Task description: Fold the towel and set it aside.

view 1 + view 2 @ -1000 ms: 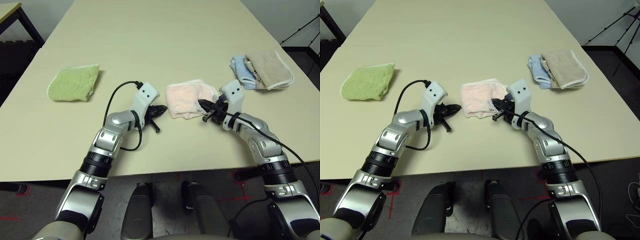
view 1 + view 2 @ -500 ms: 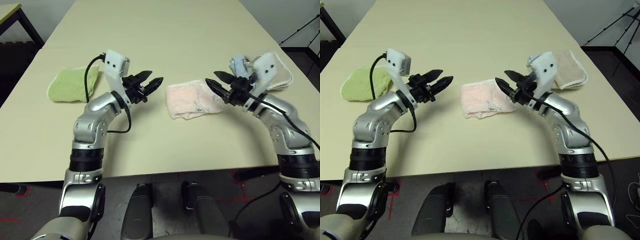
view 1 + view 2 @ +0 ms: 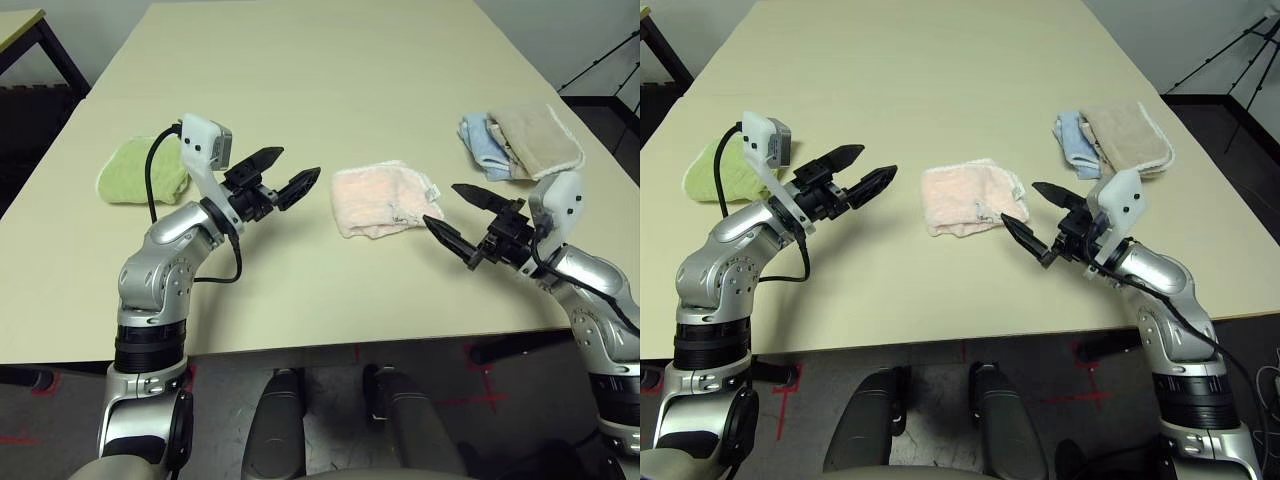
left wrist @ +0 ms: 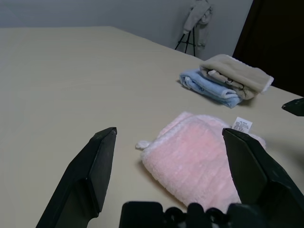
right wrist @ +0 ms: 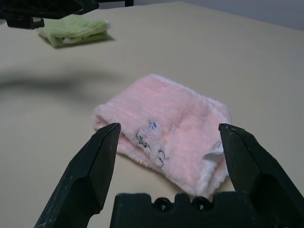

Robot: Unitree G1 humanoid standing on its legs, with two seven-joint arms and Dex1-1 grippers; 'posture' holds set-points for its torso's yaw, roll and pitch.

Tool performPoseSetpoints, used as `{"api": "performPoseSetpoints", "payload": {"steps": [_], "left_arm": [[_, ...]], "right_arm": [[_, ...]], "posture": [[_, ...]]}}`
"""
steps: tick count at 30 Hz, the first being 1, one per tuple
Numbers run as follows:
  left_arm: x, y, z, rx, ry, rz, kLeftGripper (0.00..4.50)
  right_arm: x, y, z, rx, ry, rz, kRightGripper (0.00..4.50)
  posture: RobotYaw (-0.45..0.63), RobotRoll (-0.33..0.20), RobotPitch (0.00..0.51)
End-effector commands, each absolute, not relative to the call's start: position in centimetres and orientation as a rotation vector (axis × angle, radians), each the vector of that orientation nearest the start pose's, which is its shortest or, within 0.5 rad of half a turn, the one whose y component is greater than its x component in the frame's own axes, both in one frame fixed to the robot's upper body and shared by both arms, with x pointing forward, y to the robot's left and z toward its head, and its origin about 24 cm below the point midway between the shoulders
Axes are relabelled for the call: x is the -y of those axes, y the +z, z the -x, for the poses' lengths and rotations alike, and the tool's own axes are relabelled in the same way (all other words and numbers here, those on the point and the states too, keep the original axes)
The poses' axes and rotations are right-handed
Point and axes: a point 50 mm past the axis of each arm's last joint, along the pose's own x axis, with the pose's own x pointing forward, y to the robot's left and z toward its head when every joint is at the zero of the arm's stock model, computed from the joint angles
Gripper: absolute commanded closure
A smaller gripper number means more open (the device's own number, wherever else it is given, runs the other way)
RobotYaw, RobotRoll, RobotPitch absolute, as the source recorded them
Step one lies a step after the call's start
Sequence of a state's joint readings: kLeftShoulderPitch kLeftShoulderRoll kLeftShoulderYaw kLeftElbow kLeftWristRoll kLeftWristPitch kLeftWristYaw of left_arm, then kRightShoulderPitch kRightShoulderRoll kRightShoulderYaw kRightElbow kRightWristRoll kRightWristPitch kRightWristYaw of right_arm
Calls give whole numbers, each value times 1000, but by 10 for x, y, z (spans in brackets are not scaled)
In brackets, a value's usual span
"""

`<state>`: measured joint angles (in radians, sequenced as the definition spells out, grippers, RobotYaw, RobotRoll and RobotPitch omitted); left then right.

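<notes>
Your big table (image 3: 330, 60) has the towel (image 3: 382, 198) lying folded in the middle. Your left gripper (image 3: 272, 180) and right gripper (image 3: 463, 220) are spread wide, holding nothing. You must now put it aside.

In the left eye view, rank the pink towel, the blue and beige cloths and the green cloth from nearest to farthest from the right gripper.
1. Pink towel, table centre, just off the right gripper.
2. Blue and beige cloths, stacked farther back on its side.
3. Green cloth, far across, behind the left arm.
</notes>
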<state>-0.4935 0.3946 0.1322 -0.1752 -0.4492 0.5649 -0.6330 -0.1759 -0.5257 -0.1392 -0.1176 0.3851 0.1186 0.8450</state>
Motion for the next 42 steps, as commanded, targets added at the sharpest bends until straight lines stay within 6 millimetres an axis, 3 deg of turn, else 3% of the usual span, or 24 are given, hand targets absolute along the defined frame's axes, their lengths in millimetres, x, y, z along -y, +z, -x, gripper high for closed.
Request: {"api": "performPoseSetpoints", "payload": {"steps": [1, 12, 22, 26, 30, 35, 42], "left_arm": [[-170, 181, -306, 84, -734, -19, 0], [-174, 169, -304, 0, -741, -61, 0], [-173, 161, -302, -97, -723, -56, 0], [-166, 164, -296, -195, -745, 30, 0], [-168, 167, -295, -396, -743, 229, 0], [-173, 155, -292, -699, -668, 279, 0], [-154, 158, -307, -774, -725, 457, 0]], "right_arm": [[226, 130, -262, 139, 796, 236, 24], [252, 98, -252, 77, 861, 248, 24], [255, 95, -254, 87, 850, 289, 24], [260, 97, -257, 91, 827, 297, 24], [264, 98, -260, 82, 834, 354, 24], [266, 99, -263, 81, 838, 380, 24], [268, 100, -262, 78, 843, 395, 24]], "posture": [[142, 0, 139], [155, 0, 135], [153, 0, 141], [159, 0, 148], [162, 0, 152], [159, 0, 162], [152, 0, 165]]}}
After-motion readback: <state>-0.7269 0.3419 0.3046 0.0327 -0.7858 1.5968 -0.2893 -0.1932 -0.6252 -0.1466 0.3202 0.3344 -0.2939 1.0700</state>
